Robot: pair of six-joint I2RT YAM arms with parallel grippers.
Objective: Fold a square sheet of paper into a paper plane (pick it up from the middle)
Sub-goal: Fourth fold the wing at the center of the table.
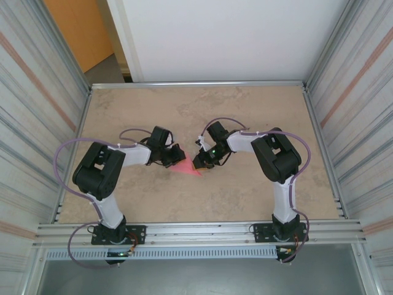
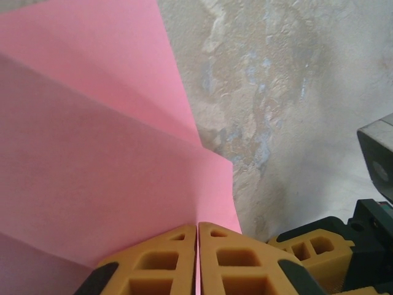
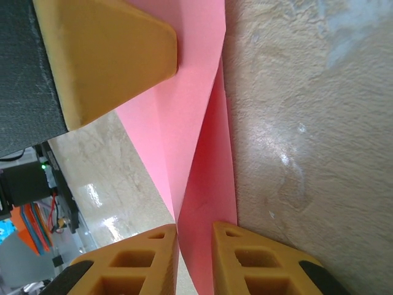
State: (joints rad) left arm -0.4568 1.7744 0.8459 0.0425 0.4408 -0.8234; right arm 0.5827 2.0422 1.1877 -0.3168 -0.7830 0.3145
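Note:
The square sheet of paper (image 1: 191, 171) is pink-red and creased into folded flaps, low over the table between both grippers. My left gripper (image 1: 177, 156) is shut on it: in the left wrist view the sheet (image 2: 92, 153) fans upward from the pressed-together jaws (image 2: 198, 246), a thin pink edge running between them. My right gripper (image 1: 201, 162) faces it from the right. In the right wrist view its jaws (image 3: 195, 252) stand a little apart with a folded flap of the paper (image 3: 190, 110) lying in the gap. No finished paper plane shape shows.
The beige stone-patterned table (image 1: 245, 110) has metal rails along its edges and corrugated walls on both sides. The right gripper's finger (image 2: 307, 246) sits close beside the left jaws. A left finger pad (image 3: 104, 55) presses the paper at the upper left.

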